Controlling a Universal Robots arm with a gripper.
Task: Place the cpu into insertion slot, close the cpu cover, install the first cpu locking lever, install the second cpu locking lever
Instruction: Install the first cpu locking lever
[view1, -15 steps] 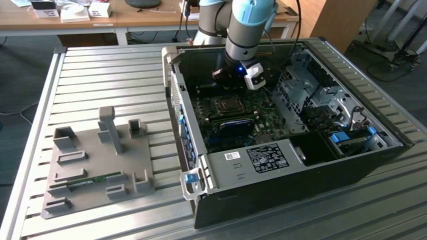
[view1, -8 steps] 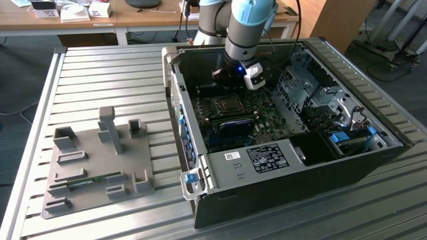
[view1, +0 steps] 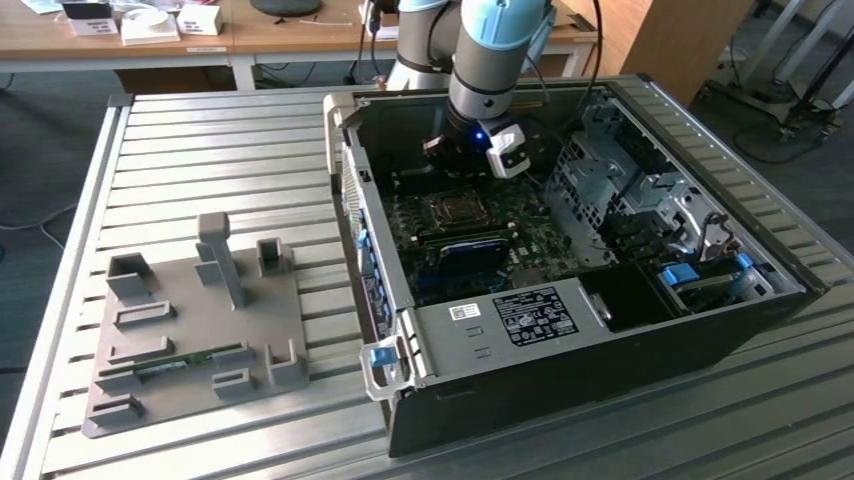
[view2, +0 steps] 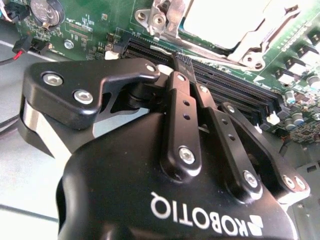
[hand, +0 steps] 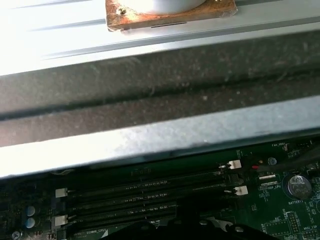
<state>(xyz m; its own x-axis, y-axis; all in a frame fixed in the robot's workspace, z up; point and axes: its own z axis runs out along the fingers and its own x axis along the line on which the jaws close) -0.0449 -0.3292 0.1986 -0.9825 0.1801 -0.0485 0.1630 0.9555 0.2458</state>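
The open computer case (view1: 574, 360) lies on a slatted metal table. Inside it, on the green motherboard (view1: 534, 235), sits the insertion slot (view1: 455, 208). In the second wrist view the cpu (view2: 215, 17) shows its bright silvery top inside the slot. The cpu cover (view2: 257, 42) lies flat around it as a metal frame. A thin lever rod (view2: 200, 47) runs along the socket's edge by the long black memory slots (view2: 235, 85). My gripper (view2: 177, 62) hangs just off that edge, over the memory slots, fingers together. In the exterior view the gripper (view1: 454, 165) is low inside the case.
The case walls (view1: 358, 200) close in around the arm, with a metal drive cage (view1: 627, 180) on the exterior view's right. A grey fixture tray (view1: 200, 320) holding a green memory stick (view1: 174, 362) sits on the table at the exterior view's left. A coin battery (hand: 297, 185) is on the board.
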